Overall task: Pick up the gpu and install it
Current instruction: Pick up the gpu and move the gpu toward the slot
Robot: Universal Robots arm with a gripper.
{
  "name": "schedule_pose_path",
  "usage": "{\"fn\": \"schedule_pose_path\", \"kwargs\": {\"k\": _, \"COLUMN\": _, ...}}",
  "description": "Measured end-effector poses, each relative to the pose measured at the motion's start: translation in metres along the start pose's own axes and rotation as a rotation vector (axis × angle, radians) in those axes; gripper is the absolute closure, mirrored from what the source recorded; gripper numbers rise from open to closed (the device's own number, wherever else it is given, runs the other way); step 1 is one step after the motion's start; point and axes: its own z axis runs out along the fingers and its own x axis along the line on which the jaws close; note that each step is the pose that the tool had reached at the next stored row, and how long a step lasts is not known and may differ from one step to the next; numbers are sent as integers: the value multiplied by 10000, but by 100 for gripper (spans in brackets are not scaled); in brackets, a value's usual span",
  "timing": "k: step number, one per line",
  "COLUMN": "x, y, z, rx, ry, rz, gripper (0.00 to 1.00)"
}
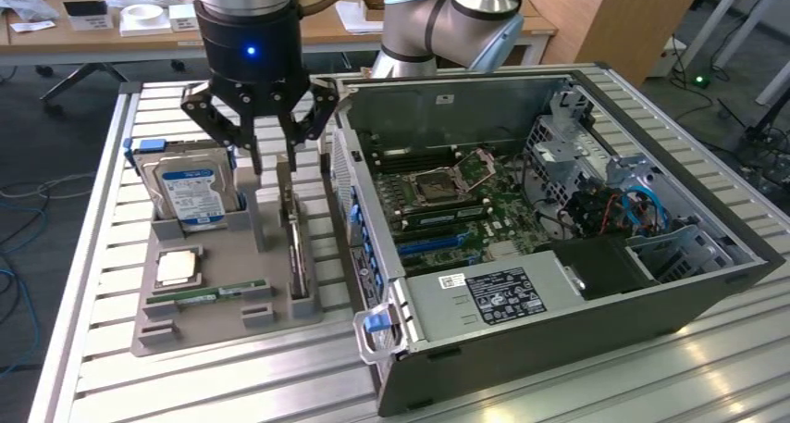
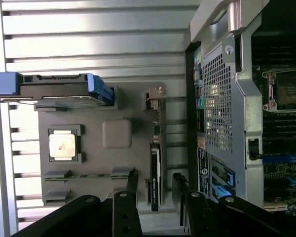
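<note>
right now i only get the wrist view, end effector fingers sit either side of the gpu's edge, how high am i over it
Observer: The end effector is open and hangs over the gpu at its far end in the exterior view. The fingertips are about level with its top edge, not down around it.
Operator: anything behind the case
Observer: Yes, a second robot arm stands behind the open computer case.
</note>
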Motion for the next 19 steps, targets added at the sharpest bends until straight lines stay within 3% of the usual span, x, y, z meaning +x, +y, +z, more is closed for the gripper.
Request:
{"fn": "schedule_pose_path", "kwargs": {"k": 11, "x": 4, "y": -8, "z": 186, "rx": -1, "ry": -1, "rz": 1, "gripper": 58}}
{"fn": "schedule_pose_path", "kwargs": {"k": 19, "x": 6, "y": -11, "z": 259, "rx": -1, "ry": -1, "rz": 0, "gripper": 58}}
